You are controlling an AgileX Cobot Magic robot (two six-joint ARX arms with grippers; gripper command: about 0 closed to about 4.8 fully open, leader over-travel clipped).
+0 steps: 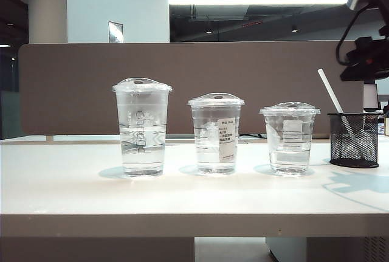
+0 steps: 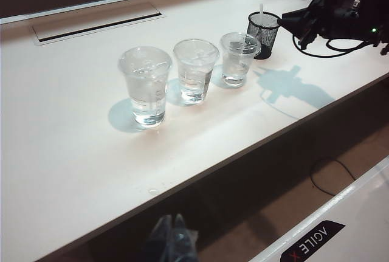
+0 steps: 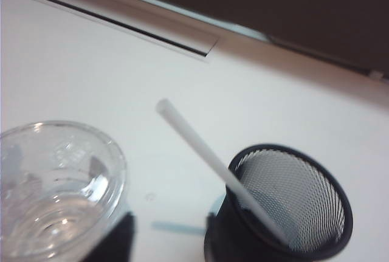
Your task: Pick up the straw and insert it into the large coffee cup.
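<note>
Straw (image 1: 333, 98) leans in mesh holder (image 1: 354, 140), 3 o'clock of large coffee cup (image 1: 141, 128). Right jaws at holder's 12 o'clock, left jaws off the surface (image 1: 182, 195) edge. Left shut, right partly open.

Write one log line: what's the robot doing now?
straw: in mesh holder | right gripper: above holder | large coffee cup: no straw
</note>
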